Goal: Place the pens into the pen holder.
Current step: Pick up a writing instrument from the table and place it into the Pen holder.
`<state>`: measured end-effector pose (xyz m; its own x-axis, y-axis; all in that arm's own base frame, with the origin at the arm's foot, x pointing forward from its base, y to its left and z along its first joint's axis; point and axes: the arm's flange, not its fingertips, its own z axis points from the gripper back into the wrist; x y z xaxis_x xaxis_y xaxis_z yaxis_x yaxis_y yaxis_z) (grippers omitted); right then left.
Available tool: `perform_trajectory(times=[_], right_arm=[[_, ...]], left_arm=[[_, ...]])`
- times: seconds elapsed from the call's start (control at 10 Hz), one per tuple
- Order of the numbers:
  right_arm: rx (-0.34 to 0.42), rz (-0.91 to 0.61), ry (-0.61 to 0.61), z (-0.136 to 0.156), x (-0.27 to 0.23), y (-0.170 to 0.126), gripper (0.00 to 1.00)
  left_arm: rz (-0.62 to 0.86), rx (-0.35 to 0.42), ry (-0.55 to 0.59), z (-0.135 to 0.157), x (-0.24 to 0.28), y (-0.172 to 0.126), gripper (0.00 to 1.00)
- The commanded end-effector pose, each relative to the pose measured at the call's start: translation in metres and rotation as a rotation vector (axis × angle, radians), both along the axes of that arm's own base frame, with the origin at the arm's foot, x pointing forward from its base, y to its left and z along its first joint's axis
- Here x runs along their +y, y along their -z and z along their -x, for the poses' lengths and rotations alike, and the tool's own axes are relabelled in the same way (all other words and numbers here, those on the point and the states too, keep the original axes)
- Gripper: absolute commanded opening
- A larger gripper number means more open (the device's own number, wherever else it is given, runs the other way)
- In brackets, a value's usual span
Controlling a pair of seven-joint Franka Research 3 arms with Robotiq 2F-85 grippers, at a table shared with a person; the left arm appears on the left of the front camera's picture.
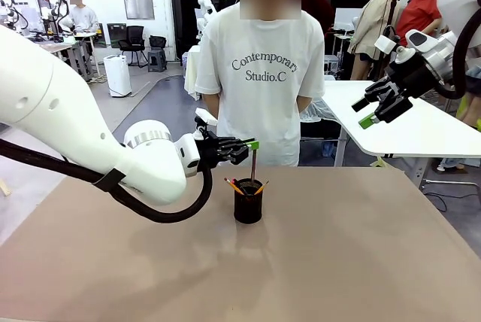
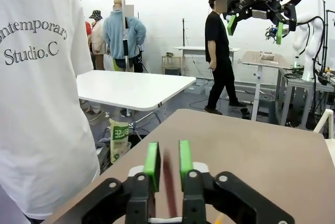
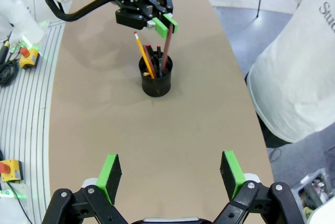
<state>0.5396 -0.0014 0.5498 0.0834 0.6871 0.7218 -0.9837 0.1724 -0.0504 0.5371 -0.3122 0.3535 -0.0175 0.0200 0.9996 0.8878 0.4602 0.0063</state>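
The black mesh pen holder point(image 1: 248, 205) point(image 3: 156, 85) stands on the brown table with a yellow-orange pencil point(image 1: 234, 186) point(image 3: 142, 51) and a black pen point(image 3: 152, 55) leaning in it. A dark reddish-brown pen point(image 1: 254, 165) point(image 2: 168, 182) point(image 3: 165, 54) stands almost upright, its lower end in the holder and its top between the green pads of my left gripper point(image 1: 254, 145) point(image 2: 168, 158) point(image 3: 166, 25). The pads stand slightly apart, with thin gaps on both sides of the blurred pen. My right gripper point(image 1: 373, 111) point(image 2: 255, 25) point(image 3: 170, 174) hangs wide open and empty, high at the right.
A person in a white T-shirt point(image 1: 259, 74) stands at the table's far edge, right behind the holder. A white table point(image 1: 421, 126) is at the back right. Bare brown tabletop point(image 1: 361, 262) lies around the holder.
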Motion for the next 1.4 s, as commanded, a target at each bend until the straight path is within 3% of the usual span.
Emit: perform_trajectory(times=[0.0,0.2,0.3,1.1,1.3], right_arm=[[0.015,-0.004,0.010,0.004,0.001,-0.003,1.00],[0.015,-0.004,0.010,0.004,0.001,-0.003,1.00],[0.015,-0.004,0.010,0.004,0.001,-0.003,1.00],[0.015,-0.004,0.010,0.004,0.001,-0.003,1.00],[0.015,-0.004,0.010,0.004,0.001,-0.003,1.00]], left_arm=[[0.005,-0.047,-0.030,0.006,-0.009,0.010,0.57],[0.002,-0.052,-0.032,0.006,-0.007,0.008,0.97],[0.000,-0.055,-0.036,0.008,-0.007,0.006,1.00],[-0.256,-0.008,0.057,0.018,0.043,-0.045,1.00],[-0.364,0.049,0.078,0.027,0.067,-0.059,1.00]])
